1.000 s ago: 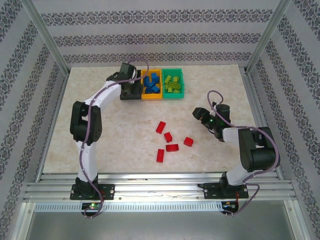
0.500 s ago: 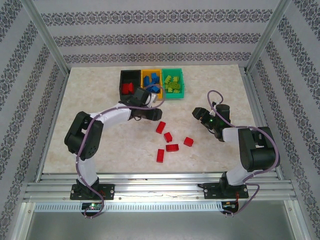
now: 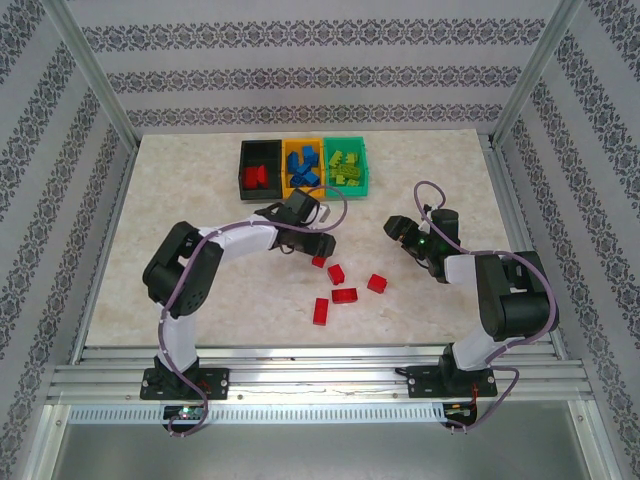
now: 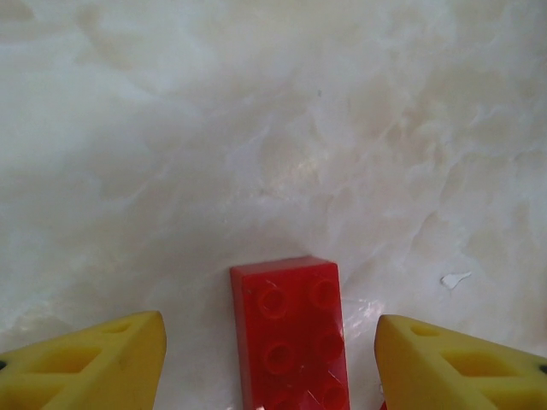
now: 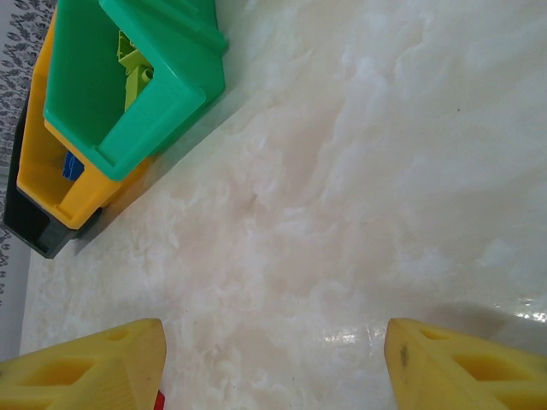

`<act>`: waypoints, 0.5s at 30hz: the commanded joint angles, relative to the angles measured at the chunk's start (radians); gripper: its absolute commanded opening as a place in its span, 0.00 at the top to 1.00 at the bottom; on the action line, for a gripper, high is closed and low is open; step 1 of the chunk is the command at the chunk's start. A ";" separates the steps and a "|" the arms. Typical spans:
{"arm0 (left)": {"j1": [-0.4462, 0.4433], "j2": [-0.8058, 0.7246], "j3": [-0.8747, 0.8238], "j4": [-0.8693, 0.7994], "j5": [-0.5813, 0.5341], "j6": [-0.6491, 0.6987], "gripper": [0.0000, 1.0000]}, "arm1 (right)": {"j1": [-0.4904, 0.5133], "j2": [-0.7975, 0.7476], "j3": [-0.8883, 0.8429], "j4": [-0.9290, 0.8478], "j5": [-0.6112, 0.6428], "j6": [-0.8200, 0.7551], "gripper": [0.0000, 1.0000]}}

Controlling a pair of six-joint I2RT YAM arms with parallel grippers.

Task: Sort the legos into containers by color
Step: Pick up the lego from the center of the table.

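Several red legos lie loose in the middle of the table. My left gripper hangs low over the farthest one. In the left wrist view that red lego lies flat between the yellow fingertips, with a gap on each side; the left gripper is open. The black container holds red legos, the orange-yellow container blue ones, the teal container lime green ones. My right gripper rests open over bare table at the right, and nothing lies between the right gripper's fingers.
The three containers stand side by side at the back of the marble table; they show again in the right wrist view, with the teal container nearest. Metal frame posts and patterned walls enclose the table.
My left arm has swung from over the black container back and down to the loose red legos, ending above the farthest one. The right arm has stayed where it was.
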 commanded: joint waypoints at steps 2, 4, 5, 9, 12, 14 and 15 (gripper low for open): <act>-0.045 0.040 0.072 -0.137 -0.114 0.049 0.35 | 0.004 0.012 0.023 0.028 -0.027 0.007 0.31; -0.062 0.048 0.093 -0.186 -0.202 0.058 0.36 | 0.004 0.011 0.022 0.027 -0.027 0.006 0.31; -0.068 0.048 0.100 -0.200 -0.229 0.061 0.36 | 0.004 0.009 0.021 0.027 -0.026 0.004 0.31; -0.083 0.054 0.109 -0.214 -0.247 0.067 0.41 | 0.004 0.013 0.022 0.028 -0.029 0.007 0.31; -0.092 0.065 0.113 -0.220 -0.255 0.068 0.47 | 0.003 0.021 0.025 0.029 -0.036 0.011 0.30; -0.092 0.065 0.102 -0.201 -0.240 0.056 0.50 | 0.004 0.023 0.025 0.034 -0.039 0.014 0.31; -0.092 0.063 0.095 -0.191 -0.230 0.050 0.51 | 0.004 0.024 0.025 0.034 -0.039 0.014 0.30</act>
